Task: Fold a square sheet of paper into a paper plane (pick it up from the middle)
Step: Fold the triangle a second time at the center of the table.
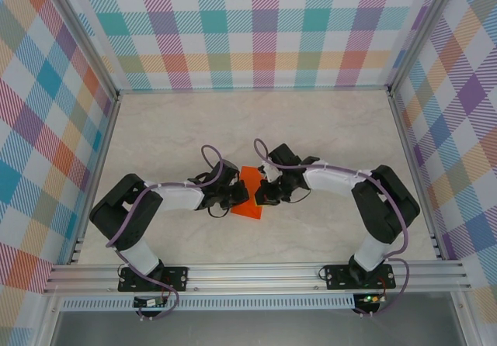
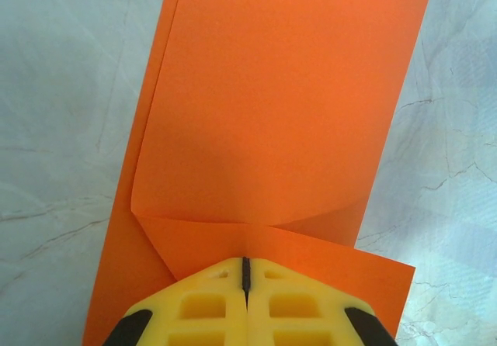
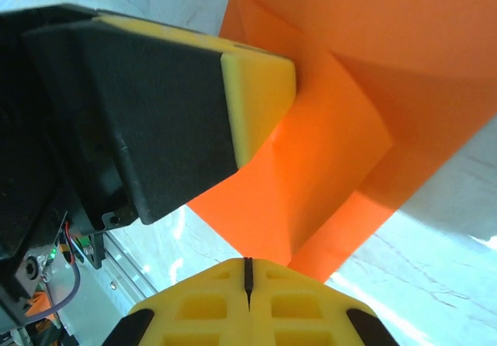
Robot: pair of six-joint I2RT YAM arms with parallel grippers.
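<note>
While both grippers meet at it, the square sheet of paper (image 1: 250, 183) sits partly folded at the middle of the table (image 1: 326, 129).

Seen from the left wrist, the orange sheet (image 2: 272, 105) runs up the frame with a large flap folded over it and a creased triangular flap at the bottom. The left gripper (image 2: 245, 272) has its jaws pressed together with their tips on that flap, and I cannot tell whether any paper is caught between them. From the right wrist, the paper (image 3: 342, 113) rises at the upper right. Its lower corner is under the closed jaws of the right gripper (image 3: 248, 272), and a yellow pad (image 3: 256, 90) of the left gripper touches it from the upper left. From above, the left gripper (image 1: 231, 200) and right gripper (image 1: 264, 194) flank the sheet.
</note>
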